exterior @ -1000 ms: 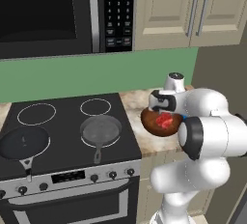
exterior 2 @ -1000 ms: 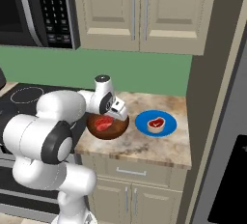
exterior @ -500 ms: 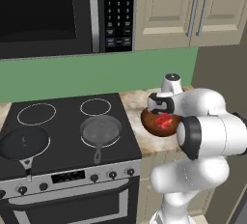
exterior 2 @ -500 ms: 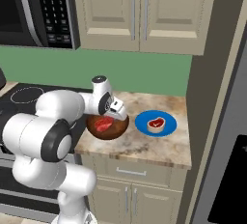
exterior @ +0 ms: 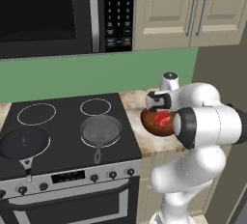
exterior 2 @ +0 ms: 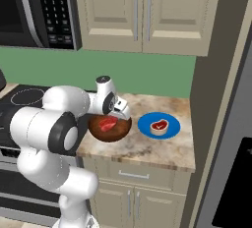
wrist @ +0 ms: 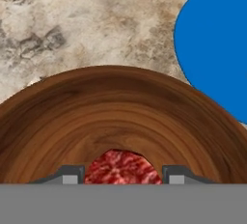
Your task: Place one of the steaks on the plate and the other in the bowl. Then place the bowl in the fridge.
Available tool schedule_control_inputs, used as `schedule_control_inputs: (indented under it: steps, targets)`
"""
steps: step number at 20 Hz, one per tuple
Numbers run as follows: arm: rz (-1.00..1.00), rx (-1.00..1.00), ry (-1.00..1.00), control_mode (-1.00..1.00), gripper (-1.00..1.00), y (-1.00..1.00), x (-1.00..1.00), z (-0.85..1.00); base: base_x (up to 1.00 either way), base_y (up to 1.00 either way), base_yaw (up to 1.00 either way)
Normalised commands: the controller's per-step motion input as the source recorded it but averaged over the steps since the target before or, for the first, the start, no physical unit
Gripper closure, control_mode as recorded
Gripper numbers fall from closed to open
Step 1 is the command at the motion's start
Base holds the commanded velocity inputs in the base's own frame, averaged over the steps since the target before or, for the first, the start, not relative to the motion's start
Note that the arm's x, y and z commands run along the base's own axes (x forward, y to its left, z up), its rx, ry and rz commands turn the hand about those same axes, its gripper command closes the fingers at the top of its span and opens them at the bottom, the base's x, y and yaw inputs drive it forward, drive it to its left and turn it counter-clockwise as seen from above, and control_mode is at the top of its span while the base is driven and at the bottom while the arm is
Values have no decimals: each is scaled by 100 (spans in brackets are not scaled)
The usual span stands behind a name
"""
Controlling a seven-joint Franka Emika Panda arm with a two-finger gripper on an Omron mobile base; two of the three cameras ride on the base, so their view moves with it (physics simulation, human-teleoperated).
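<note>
The dark brown bowl (exterior 2: 106,133) sits on the stone counter beside the stove. The bright red steak (exterior 2: 107,123) is inside it. My gripper (exterior 2: 114,117) reaches down into the bowl. In the hand view the red steak (wrist: 120,166) sits right between the two fingertips of my gripper (wrist: 123,175), which looks shut on it, with the bowl's far wall (wrist: 120,117) arching above. The blue plate (exterior 2: 147,127) lies just right of the bowl and carries the fat-rimmed steak (exterior 2: 158,126). The grey fridge (exterior 2: 243,99) stands at the far right. In the left base view the bowl (exterior: 150,124) shows beneath my hand.
A black stove (exterior: 67,136) with two frying pans (exterior: 100,130) (exterior: 23,143) is left of the bowl. A black microwave (exterior: 58,10) hangs above it. Beige wall cabinets (exterior 2: 142,11) hang over the counter (exterior 2: 142,148). A tall panel (exterior 2: 214,104) separates counter and fridge.
Hardly anything differs. The hand has edged slightly left and up over the bowl, with the red steak still between the fingers.
</note>
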Motion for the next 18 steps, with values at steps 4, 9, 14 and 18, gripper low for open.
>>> schedule_control_inputs:
  steps: [4,9,14,18]
  targets:
    - [0,0,0,-100,100,0,1,0,0,0,0]
    - [0,0,0,-100,-100,0,0,0,0,0,0]
    - [0,0,0,-100,-100,0,0,0,0,0,0]
    - [0,0,0,-100,-100,0,0,0,0,0,0]
